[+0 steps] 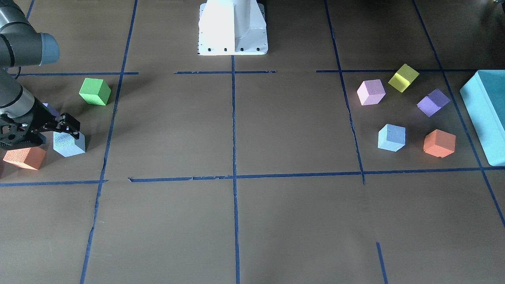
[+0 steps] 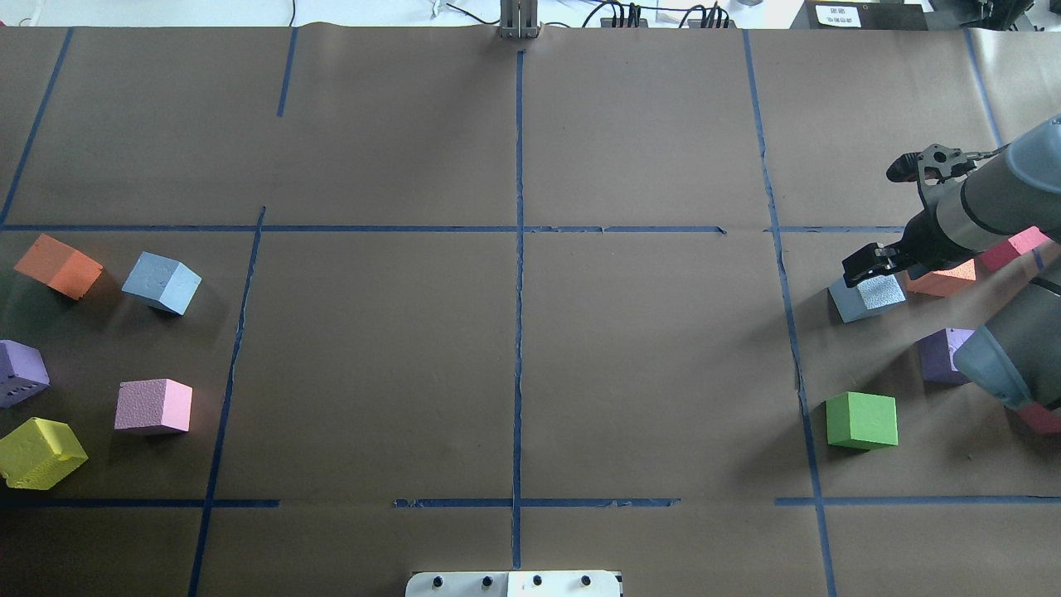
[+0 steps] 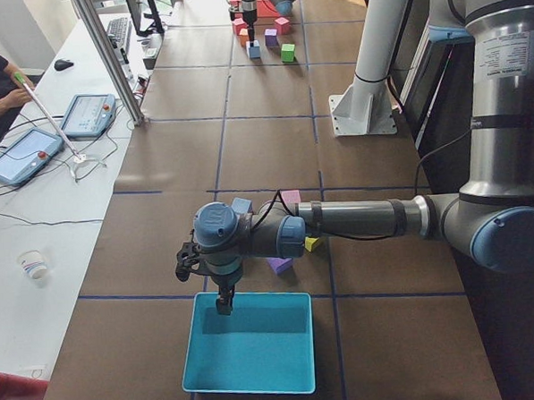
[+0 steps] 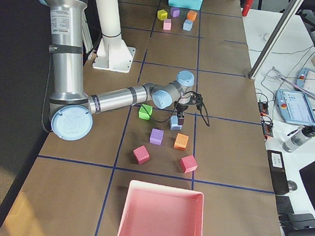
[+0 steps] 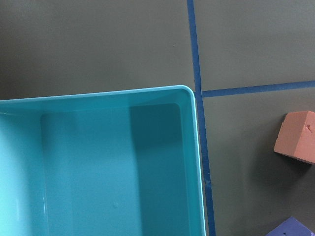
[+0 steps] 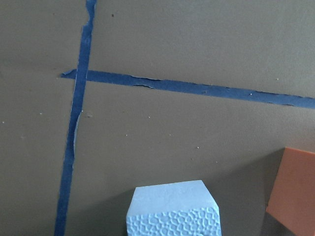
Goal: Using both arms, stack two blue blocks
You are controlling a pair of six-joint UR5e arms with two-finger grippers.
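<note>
One pale blue block [image 1: 69, 144] lies at the robot's right side, next to an orange cube [image 1: 25, 157]. It also shows in the overhead view [image 2: 868, 297] and at the bottom of the right wrist view [image 6: 172, 209]. My right gripper [image 1: 73, 128] hangs just over this block with its fingers apart and holds nothing. It also shows in the overhead view [image 2: 866, 264]. The second blue block [image 1: 391, 137] lies alone among the cubes on the robot's left, as the overhead view [image 2: 162, 283] also shows. My left gripper [image 3: 225, 302] hovers over the teal box [image 3: 248, 344]; I cannot tell whether it is open or shut.
The teal box [image 1: 483, 106] stands at the table's left end and fills the lower left part of the left wrist view [image 5: 98, 172]. Pink [image 1: 371, 92], yellow [image 1: 403, 77], purple [image 1: 433, 102] and orange [image 1: 439, 143] cubes surround the second blue block. A green cube [image 1: 95, 91] and a pink tray [image 4: 160, 217] are on the right side.
</note>
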